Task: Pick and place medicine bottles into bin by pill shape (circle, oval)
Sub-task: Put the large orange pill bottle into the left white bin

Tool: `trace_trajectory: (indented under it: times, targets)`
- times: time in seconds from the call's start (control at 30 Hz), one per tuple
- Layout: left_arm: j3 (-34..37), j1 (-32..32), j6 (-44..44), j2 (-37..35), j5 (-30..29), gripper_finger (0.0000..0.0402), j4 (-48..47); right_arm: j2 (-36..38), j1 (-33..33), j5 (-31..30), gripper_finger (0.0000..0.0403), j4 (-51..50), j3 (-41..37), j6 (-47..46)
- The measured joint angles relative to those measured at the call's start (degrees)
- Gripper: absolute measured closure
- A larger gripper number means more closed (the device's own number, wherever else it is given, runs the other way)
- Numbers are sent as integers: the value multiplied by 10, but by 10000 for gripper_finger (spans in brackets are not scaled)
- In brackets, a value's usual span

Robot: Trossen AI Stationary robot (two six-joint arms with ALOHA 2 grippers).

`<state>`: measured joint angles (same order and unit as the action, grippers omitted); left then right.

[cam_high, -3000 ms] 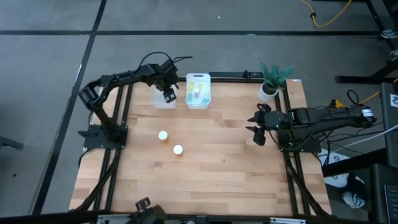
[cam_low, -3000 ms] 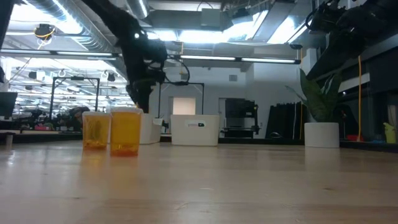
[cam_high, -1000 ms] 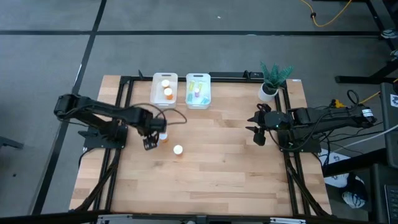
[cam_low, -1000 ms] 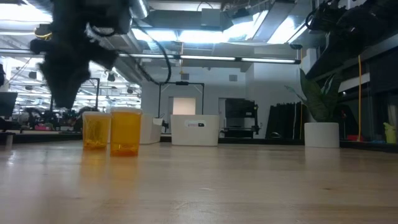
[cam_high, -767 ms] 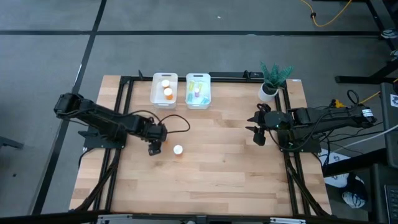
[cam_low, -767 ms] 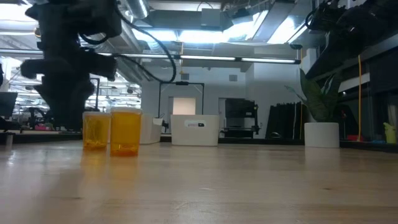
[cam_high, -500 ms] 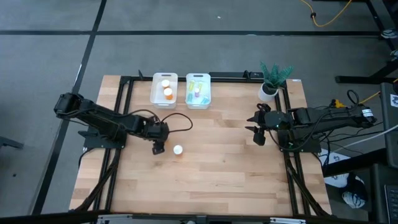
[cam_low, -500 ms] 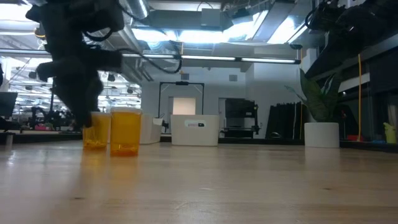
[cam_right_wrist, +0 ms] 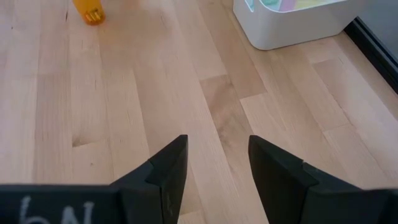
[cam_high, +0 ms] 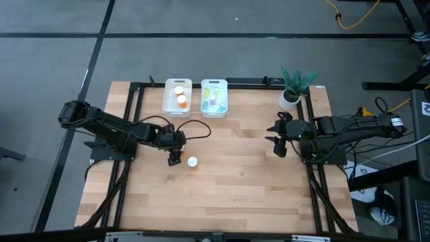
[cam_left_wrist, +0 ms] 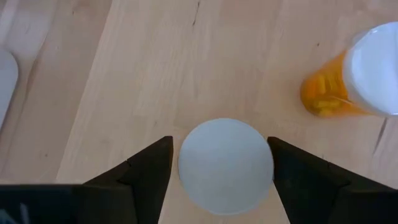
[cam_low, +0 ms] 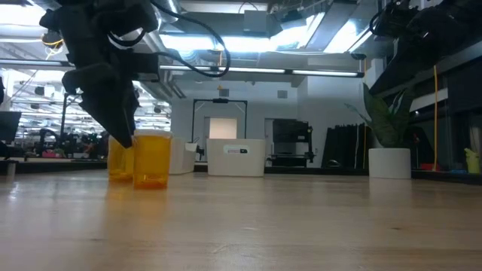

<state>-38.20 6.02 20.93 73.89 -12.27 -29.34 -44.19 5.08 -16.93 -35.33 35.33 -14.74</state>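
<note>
Two orange medicine bottles with white caps stand upright on the table. My left gripper (cam_high: 175, 159) is open and points down over the left bottle (cam_left_wrist: 226, 165); its fingers stand on either side of the cap, apart from it. In the low view the gripper (cam_low: 123, 135) stands over that bottle (cam_low: 115, 164). The second bottle (cam_high: 192, 162) stands just to its right and shows in the left wrist view (cam_left_wrist: 354, 81). My right gripper (cam_high: 278, 142) is open and empty at the table's right side.
Two white bins stand at the far edge: the left bin (cam_high: 166, 105) holds two orange bottles, the right bin (cam_high: 213, 111) holds pale green and pinkish ones. A white pot with a green plant (cam_high: 290, 98) stands at the far right. Bare wood lies toward the near edge.
My left gripper has gone toward the table's near edge and down, from over the left bin to over the left orange bottle, so that its open fingers now stand on either side of the cap. Both bottles have stayed in place.
</note>
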Motion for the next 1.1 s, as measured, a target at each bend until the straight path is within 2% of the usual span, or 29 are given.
trace_trajectory:
  times: [0.1,0.2,0.3,0.43,0.57,0.77,0.83,0.97,1.1]
  targets:
    - [0,0,0,0,3,170,0,0,0,0,231,0,0,0]
    - [-19,-5,-36,0,18,198,-18,0,0,0,231,0,0,0]
    - [-69,-21,-77,-6,13,215,-65,0,0,0,231,0,0,0]
    - [-157,-55,-140,-14,-29,215,-163,0,0,0,231,0,0,0]
    - [-228,-105,-200,-17,-105,215,-231,0,0,0,231,-1,0,0]
    - [-247,-235,-279,-15,-120,215,-214,0,0,0,231,-1,0,2]
    - [-247,-288,-301,-13,-103,215,-213,0,0,0,231,-1,0,2]
    - [-247,-397,-334,-12,-21,215,-206,0,0,0,231,-1,0,2]
    - [-247,-473,-357,0,42,214,-194,0,0,0,231,-1,0,2]
